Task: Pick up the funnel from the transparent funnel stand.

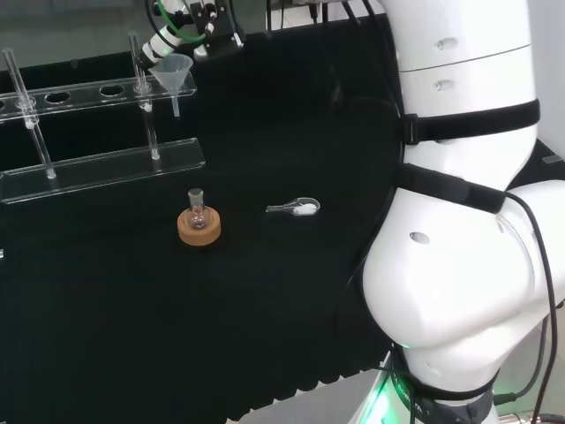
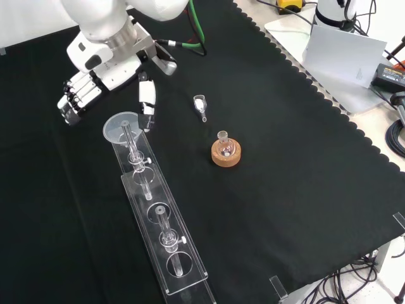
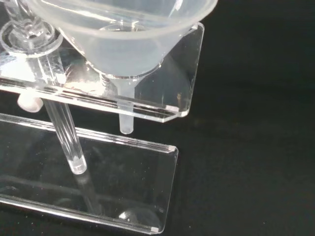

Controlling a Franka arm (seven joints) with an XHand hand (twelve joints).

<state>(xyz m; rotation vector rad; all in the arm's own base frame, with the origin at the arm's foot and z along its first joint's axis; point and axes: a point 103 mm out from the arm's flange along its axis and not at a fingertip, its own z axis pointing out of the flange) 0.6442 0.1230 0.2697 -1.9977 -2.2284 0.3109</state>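
A translucent funnel point(image 1: 174, 72) point(image 2: 122, 126) point(image 3: 123, 34) sits upright in the end hole of the clear funnel stand point(image 1: 106, 163) point(image 2: 183, 266) point(image 3: 162, 98), its stem hanging through the top shelf. In the front view the hand point(image 2: 107, 63) hovers just beyond that end of the stand. Its thumb point(image 2: 147, 98) reaches down to the right of the funnel's rim and its fingers point(image 2: 76, 96) hang to the left, apart from it. The hand is open, with nothing in it. In the head view the hand point(image 1: 168, 37) is just behind the funnel.
A small round flask on a cork ring point(image 1: 199, 225) point(image 2: 226, 152) stands mid-cloth. A little scoop with white powder point(image 1: 296, 208) point(image 2: 200, 104) lies beside it. The arm's white links point(image 1: 459, 221) fill the head view's right. The cloth's scalloped edge point(image 2: 354, 120) runs down the front view's right.
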